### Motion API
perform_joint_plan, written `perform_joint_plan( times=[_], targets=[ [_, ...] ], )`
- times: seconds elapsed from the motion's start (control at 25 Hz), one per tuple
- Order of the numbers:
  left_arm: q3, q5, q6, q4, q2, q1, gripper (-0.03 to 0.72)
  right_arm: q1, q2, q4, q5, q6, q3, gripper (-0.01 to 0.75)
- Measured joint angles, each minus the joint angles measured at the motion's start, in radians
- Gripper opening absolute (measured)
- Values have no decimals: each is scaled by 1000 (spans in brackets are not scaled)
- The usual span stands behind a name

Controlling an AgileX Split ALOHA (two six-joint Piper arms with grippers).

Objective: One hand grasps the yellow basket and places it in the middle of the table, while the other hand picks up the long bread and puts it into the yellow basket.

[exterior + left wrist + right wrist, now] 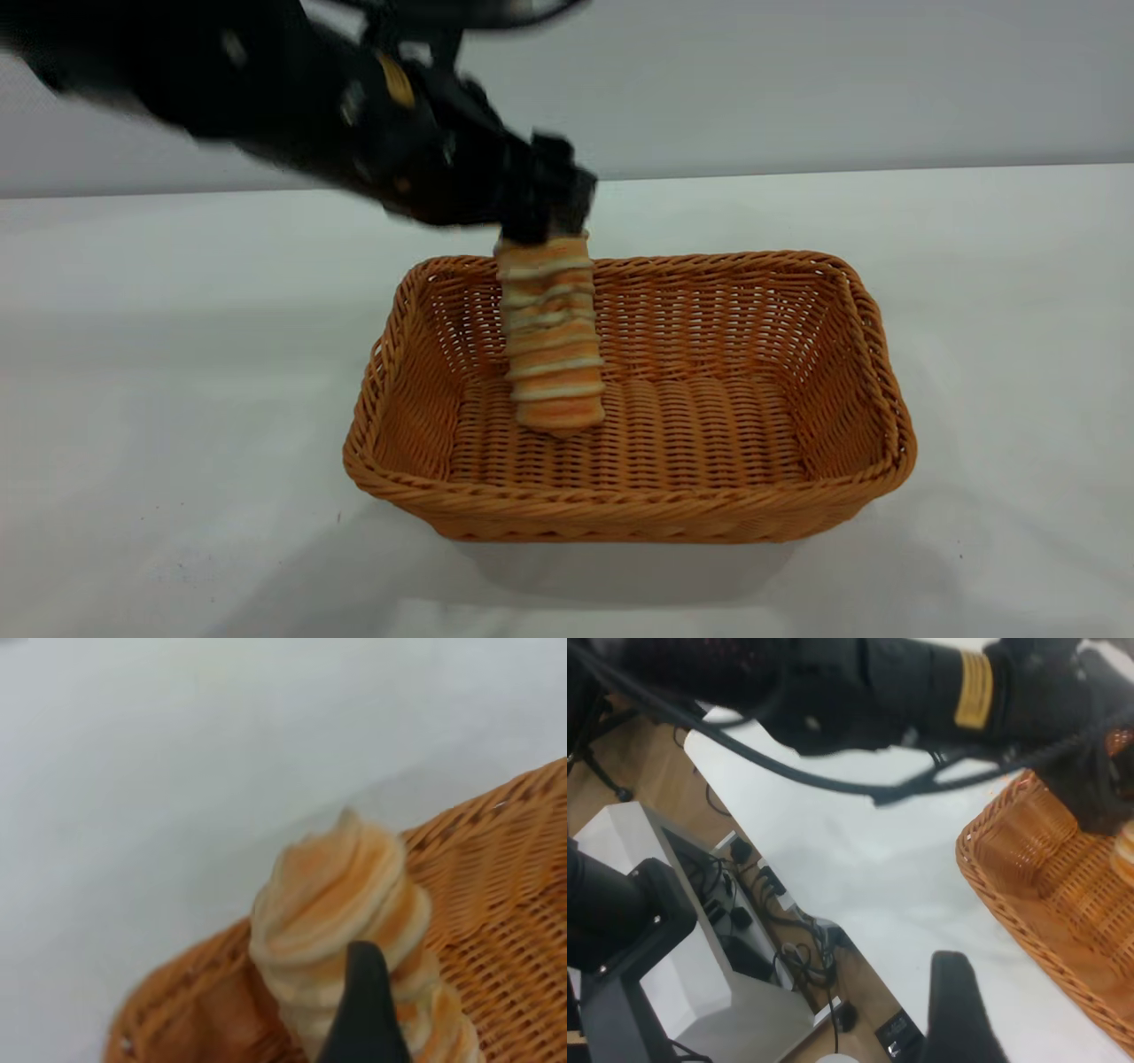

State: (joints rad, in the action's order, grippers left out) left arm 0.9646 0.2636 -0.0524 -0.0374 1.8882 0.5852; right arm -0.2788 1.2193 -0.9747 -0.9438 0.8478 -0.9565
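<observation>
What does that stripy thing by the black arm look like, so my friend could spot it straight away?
Find the big orange-tan woven basket in the middle of the white table. Standing upright in its left half, with the open left gripper at the top, is the long bread. It is the only stripy thing: orange-brown crust with pale cream bands.

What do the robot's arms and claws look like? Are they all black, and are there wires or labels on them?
Mostly black. The left arm is a thick, matte black tube ending in a blocky left gripper with a narrow black fingertip. A yellow band rings the arm near the wrist, and thin black cables run loose alongside it. Of the right gripper, only a black finger shows.
</observation>
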Motion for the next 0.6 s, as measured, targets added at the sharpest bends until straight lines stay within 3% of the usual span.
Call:
perform_joint_plan(
  times=[0.24,0.6],
  targets=[
    [0,-278,214,1,-260,-11,566,0,-36,68,-7,-13,0,534],
    [-2,-838,227,5,-676,-198,549,0,-170,336,-11,-203,3,534]
  ],
)
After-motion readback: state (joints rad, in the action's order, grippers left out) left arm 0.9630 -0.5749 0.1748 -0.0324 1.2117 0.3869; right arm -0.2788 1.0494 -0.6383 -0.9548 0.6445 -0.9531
